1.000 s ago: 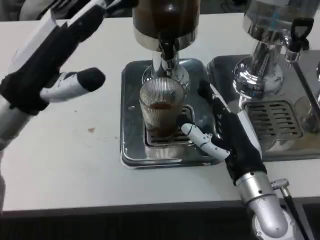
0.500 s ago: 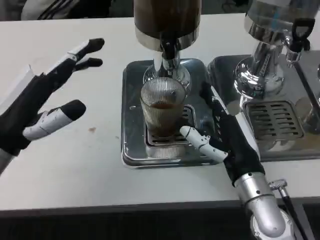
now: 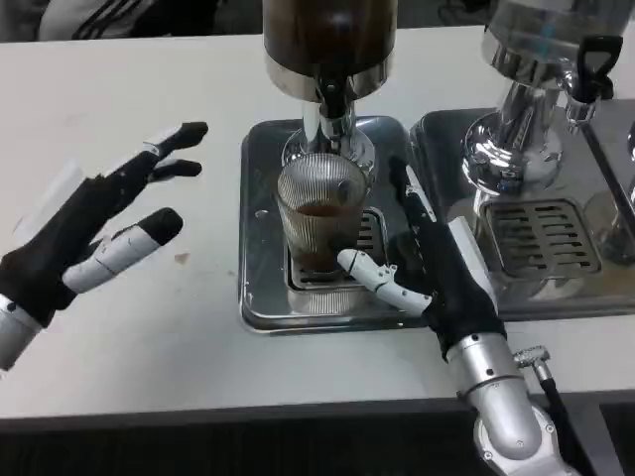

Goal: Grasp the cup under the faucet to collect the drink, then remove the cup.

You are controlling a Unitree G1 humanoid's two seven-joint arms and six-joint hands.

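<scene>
A ribbed glass cup (image 3: 319, 213) with brown drink in its lower part stands on the steel drip tray (image 3: 260, 297), right under the faucet (image 3: 333, 107) of the dark dispenser. My right hand (image 3: 429, 260) lies just right of the cup. Its thumb (image 3: 375, 280) reaches to the cup's lower right side, while its fingers (image 3: 405, 190) stretch along the far right with a small gap to the glass. It does not grip the cup. My left hand (image 3: 97, 233) hovers over the table left of the tray, fingers spread, holding nothing.
A second, chrome dispenser (image 3: 526, 89) with its own grated drip tray (image 3: 544, 238) stands close on the right, beside my right forearm. A small brown spot (image 3: 181, 259) marks the white table (image 3: 149, 337) near my left hand.
My left hand has come down from the upper left and now hovers over the table. My right hand has edged left, bringing its thumb closer to the cup.
</scene>
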